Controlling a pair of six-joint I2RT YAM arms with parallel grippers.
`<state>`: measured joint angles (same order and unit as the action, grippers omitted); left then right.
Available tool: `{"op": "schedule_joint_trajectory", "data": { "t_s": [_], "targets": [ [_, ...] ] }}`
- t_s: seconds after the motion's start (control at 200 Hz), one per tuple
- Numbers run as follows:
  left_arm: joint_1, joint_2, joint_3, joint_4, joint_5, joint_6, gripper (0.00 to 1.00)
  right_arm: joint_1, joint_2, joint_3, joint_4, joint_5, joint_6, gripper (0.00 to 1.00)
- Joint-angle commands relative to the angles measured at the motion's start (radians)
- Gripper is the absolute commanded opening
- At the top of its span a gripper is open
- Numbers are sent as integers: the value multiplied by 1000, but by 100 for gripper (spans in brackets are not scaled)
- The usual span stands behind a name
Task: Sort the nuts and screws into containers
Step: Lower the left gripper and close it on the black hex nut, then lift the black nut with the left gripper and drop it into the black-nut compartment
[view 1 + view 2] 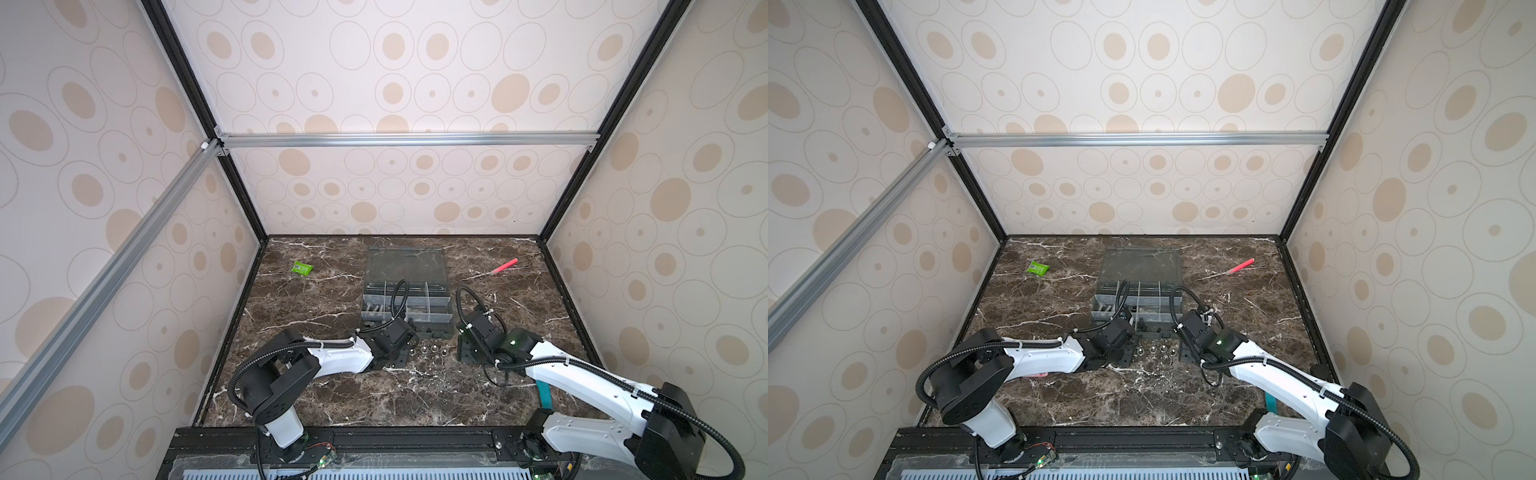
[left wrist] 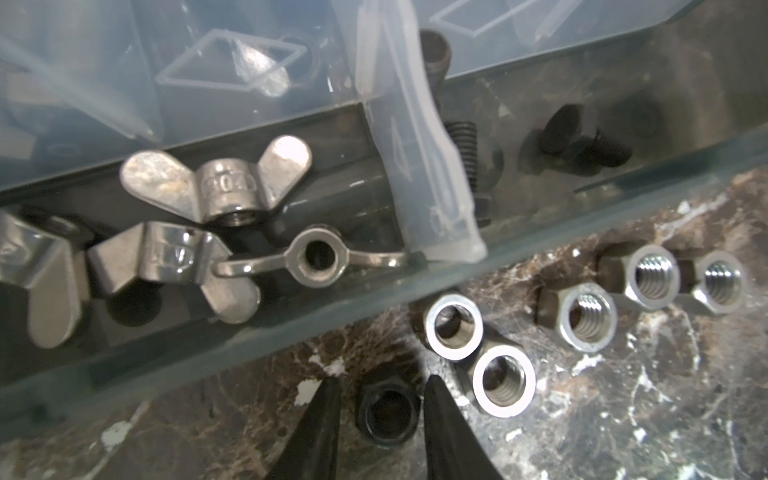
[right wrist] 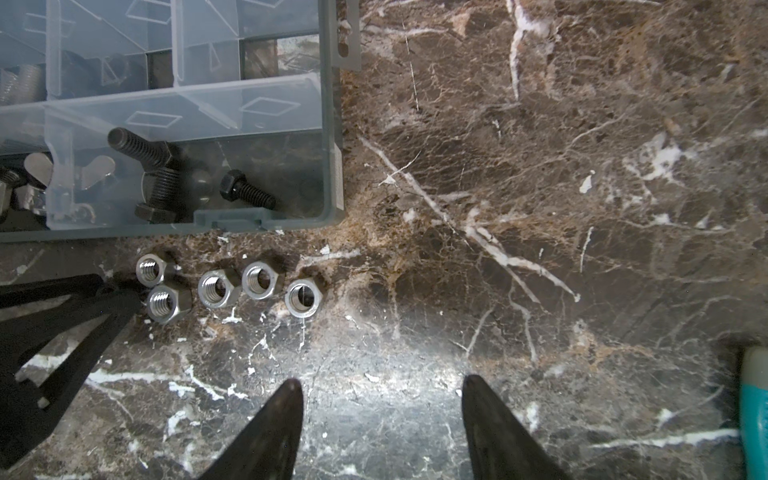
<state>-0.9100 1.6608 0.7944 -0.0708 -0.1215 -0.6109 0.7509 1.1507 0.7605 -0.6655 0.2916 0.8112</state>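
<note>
The grey organizer box (image 1: 451, 309) lies with its lid open; its containers hold wing nuts (image 2: 216, 178), black screws (image 3: 245, 191) and silver screws (image 1: 372, 309). Several silver hex nuts (image 3: 216, 286) lie on the marble just in front of the box. In the left wrist view my left gripper (image 2: 382, 384) is narrowly open, its fingers on either side of a black nut (image 2: 388, 411) that rests on the table, with a thin gap on one side. To the right of the hex nuts my right gripper (image 3: 378, 382) stands open over bare marble with nothing between its fingers.
A red pen (image 1: 503, 266) lies at the back right and a green packet (image 1: 302, 268) at the back left. A teal object (image 3: 754, 411) lies under the right arm. Patterned walls close in the table on three sides.
</note>
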Motion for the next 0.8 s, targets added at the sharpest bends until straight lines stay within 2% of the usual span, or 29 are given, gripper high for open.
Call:
{"op": "schedule_joint_trajectory", "data": {
  "t_s": [0.0,0.4,0.795],
  "targets": [
    [-15,15,33,-43,-21,31,30,-4,-20,-15,-13,17,20,64],
    [-17,27,52,-48,-64,52,18,-5,-39,-26,-23,23,29,64],
    [-7,-126,151,-94,-16,105,18,-4,-67,-36,-35,43,33,64]
  ]
}}
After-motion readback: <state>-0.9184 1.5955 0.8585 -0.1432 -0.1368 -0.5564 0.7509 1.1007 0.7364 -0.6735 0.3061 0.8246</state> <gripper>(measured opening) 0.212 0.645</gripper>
